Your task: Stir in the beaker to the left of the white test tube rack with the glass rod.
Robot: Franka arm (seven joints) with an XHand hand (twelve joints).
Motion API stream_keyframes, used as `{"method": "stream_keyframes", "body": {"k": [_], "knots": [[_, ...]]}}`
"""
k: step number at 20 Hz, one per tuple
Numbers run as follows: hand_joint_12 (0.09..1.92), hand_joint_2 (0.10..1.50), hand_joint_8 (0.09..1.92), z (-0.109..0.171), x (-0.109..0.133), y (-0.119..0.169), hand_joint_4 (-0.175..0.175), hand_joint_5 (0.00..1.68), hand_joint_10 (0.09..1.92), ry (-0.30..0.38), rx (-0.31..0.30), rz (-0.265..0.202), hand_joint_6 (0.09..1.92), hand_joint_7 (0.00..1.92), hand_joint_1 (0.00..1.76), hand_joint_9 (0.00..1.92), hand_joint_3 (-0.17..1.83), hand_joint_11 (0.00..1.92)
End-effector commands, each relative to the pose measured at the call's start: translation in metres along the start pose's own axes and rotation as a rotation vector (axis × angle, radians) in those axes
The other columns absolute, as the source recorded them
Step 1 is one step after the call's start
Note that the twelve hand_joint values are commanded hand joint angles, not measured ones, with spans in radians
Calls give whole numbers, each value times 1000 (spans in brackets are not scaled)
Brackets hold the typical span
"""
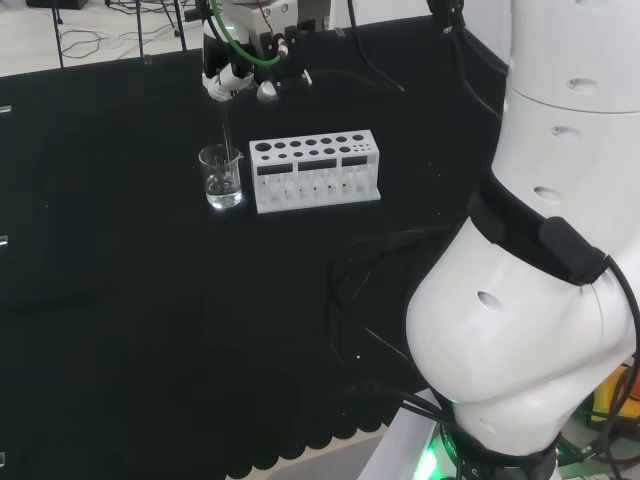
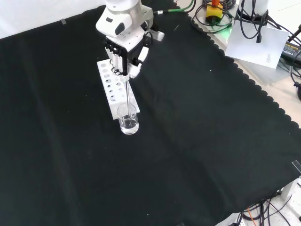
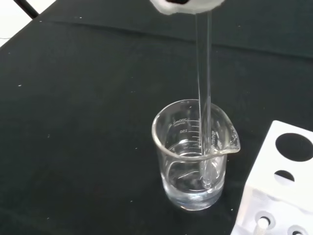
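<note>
Here we count one beaker (image 1: 221, 177), one rack (image 1: 316, 171) just right in the head view, one glass rod (image 3: 204, 98) pinched by the robot hand (image 2: 125, 52); open counter (image 2: 197, 141) around.

Clear glass beaker (image 3: 195, 156) and clear glass rod (image 3: 204, 98); white test tube rack (image 1: 315, 170) with dark round holes; black cloth (image 2: 188, 141), scalloped edge; black-and-white hand (image 2: 124, 52).

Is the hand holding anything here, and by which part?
The hand holds the glass rod by its upper end; the lower end sits inside the beaker.
</note>
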State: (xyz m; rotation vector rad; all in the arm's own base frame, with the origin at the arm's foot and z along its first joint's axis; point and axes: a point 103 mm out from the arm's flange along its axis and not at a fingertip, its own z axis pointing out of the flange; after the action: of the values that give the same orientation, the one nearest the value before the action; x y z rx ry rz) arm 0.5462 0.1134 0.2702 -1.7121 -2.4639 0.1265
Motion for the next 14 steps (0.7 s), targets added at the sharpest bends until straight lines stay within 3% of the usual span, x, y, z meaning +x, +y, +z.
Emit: {"method": "stream_keyframes", "body": {"k": [1, 14], "knots": [[755, 1058, 728, 0, 14, 7, -175, 1420, 951, 14, 0, -31, 87, 1316, 1325, 1507, -175, 1581], [757, 1058, 727, -1, 8, 13, -175, 1421, 952, 15, -4, -34, 87, 1317, 1325, 1507, -175, 1581]]}}
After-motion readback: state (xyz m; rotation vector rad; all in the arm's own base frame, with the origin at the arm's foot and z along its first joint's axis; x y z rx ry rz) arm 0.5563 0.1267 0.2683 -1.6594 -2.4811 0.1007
